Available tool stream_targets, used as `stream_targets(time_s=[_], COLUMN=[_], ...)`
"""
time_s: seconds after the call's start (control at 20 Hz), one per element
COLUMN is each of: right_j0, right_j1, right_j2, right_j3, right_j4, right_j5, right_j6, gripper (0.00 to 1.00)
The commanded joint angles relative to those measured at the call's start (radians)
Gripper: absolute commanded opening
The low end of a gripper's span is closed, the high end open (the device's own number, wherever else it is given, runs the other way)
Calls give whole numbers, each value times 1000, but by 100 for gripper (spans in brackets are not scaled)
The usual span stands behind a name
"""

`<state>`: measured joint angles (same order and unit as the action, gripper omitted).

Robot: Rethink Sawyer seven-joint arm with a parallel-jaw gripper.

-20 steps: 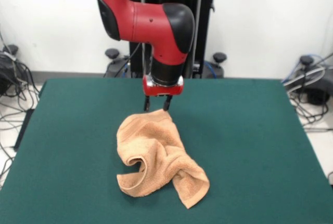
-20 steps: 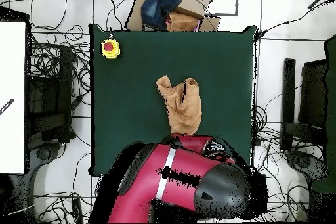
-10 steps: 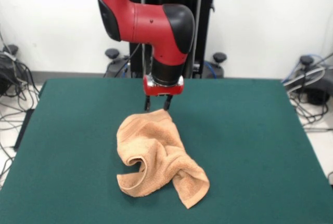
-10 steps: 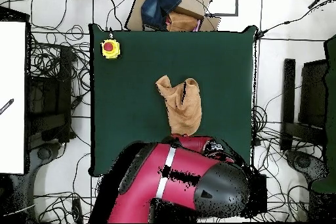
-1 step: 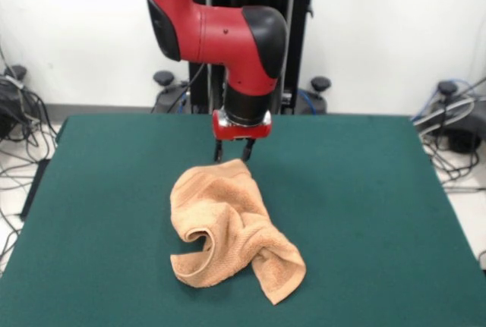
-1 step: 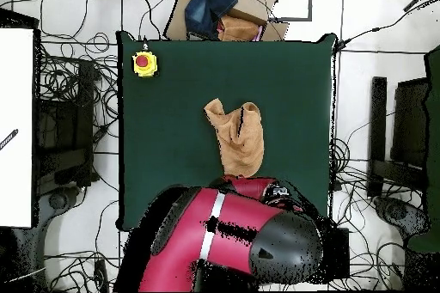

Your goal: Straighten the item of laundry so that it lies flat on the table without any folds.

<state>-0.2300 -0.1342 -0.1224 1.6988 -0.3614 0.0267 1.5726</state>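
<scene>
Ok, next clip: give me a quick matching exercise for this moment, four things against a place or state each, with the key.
Things:
1. towel
2. gripper
3. yellow box with the red button
4. table

Place or state:
A. sits at one corner of the table in the overhead view
B. covered in dark green cloth
C. crumpled and folded over itself near the middle of the table
D. open, just above the towel's far edge in the front view

Pairs: 1-C, 2-D, 3-A, 4-B
</scene>
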Motion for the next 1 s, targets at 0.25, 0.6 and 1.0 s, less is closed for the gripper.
stream_targets(time_s=[0.25,0.6,1.0], right_j0=[24,17,23], right_j1=[-25,-26,-22], right_j2=[61,70,65], right_j3=[-78,-79,-75], right_j4=[29,23,18], right_j5=[137,135,124], right_j6=[91,93,96], gripper=[100,100,100])
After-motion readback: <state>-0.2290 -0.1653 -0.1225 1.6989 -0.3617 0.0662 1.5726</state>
